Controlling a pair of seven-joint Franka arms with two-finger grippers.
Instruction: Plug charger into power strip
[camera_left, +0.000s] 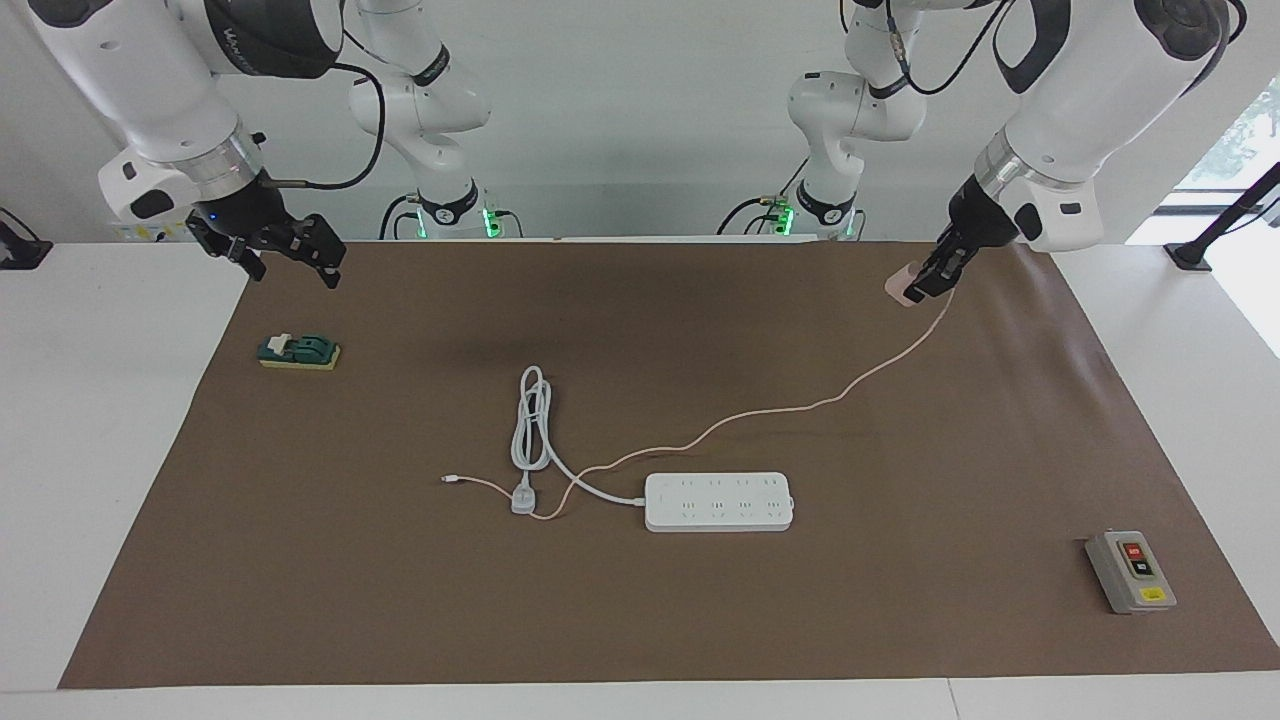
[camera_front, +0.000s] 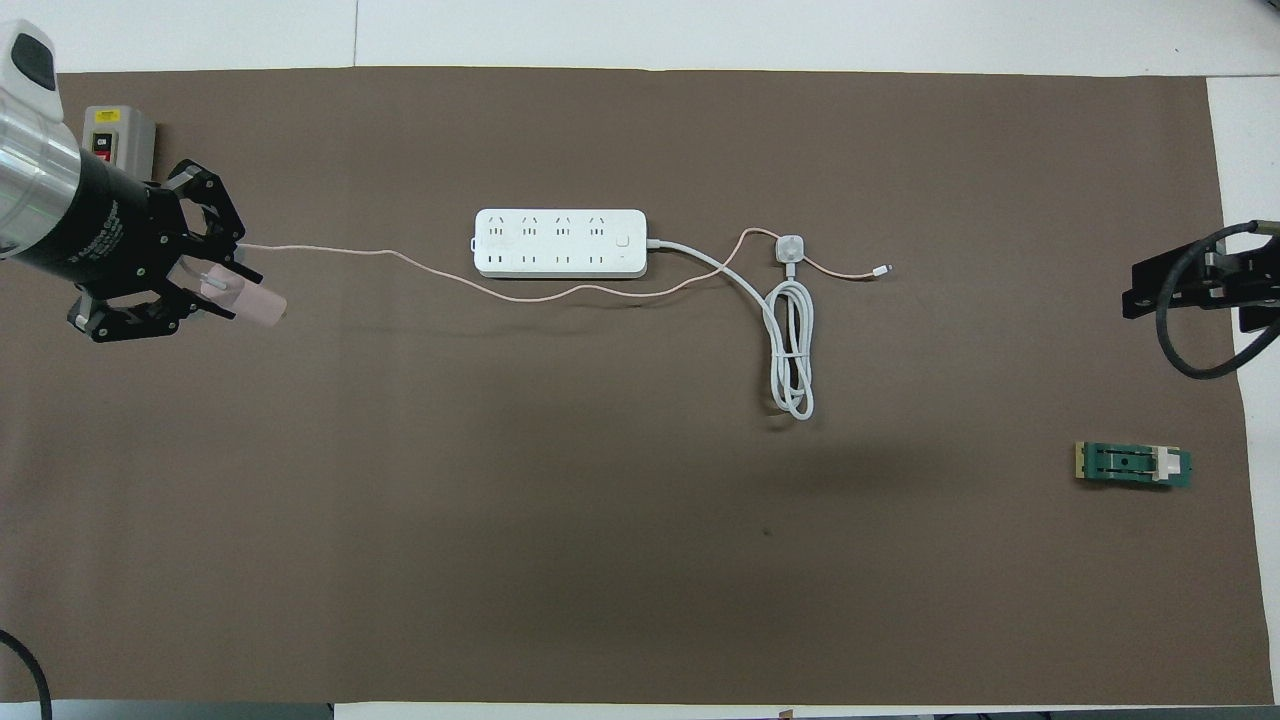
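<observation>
Nearest the facing camera, at five o'clock on the brown mat (camera_left: 300, 560), sits a grey switch box (camera_left: 1130, 571). At the mat's centre lies the power strip (camera_left: 718, 501), sockets bare. Up at one o'clock the left gripper (camera_left: 928, 272) pinches the charger (camera_left: 899, 282) above the mat, cable (camera_left: 760, 412) trailing toward the strip. At ten o'clock the right gripper (camera_left: 282, 255) waits, fingers spread, near a green block (camera_left: 299, 352)

- The charger (camera_left: 899, 283) was partly covered by the left gripper (camera_left: 925, 284); its prongs could not be made out.
- The switch box (camera_front: 122, 138) was partly hidden by the left arm in the overhead view.
- The right gripper (camera_front: 1190, 285) was cut off at the overhead view's edge.
- The cable connector (camera_left: 446, 480) was too small to identify.
</observation>
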